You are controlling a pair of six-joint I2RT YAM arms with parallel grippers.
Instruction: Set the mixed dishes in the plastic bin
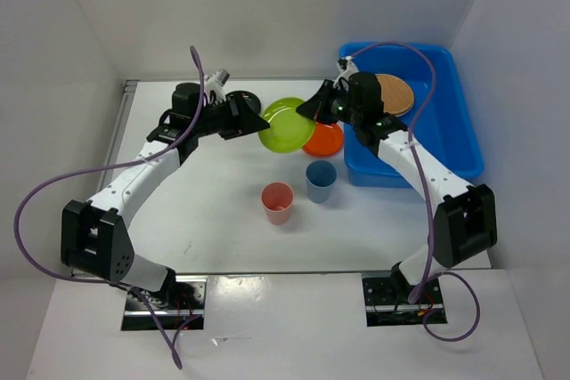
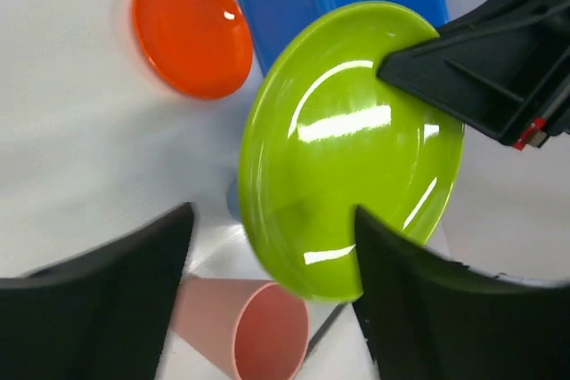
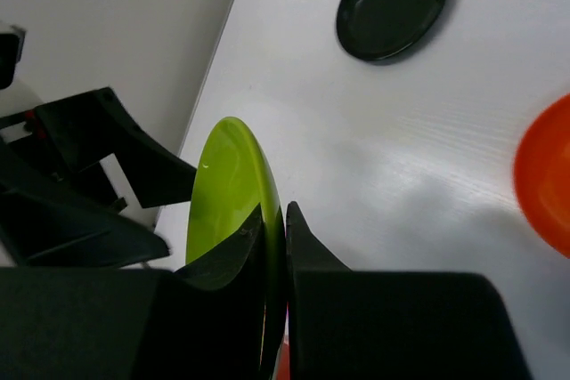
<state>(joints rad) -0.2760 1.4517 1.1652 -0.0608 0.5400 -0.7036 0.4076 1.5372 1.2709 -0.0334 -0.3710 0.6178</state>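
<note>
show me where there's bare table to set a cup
Bare: the table between the pink cup, blue cup and near edge, also left of the pink cup. Crowded: around the lime green plate and orange plate.

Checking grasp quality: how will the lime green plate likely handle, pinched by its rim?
Probably stiff: the lime green plate shows no bend where the right hand clamps its rim. Its glossy glare suggests a slippery surface, so it may pivot or slide in that edge pinch.

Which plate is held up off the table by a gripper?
The green plate, clamped on edge by the right gripper. The orange plate and the black plate lie flat on the table.
</note>
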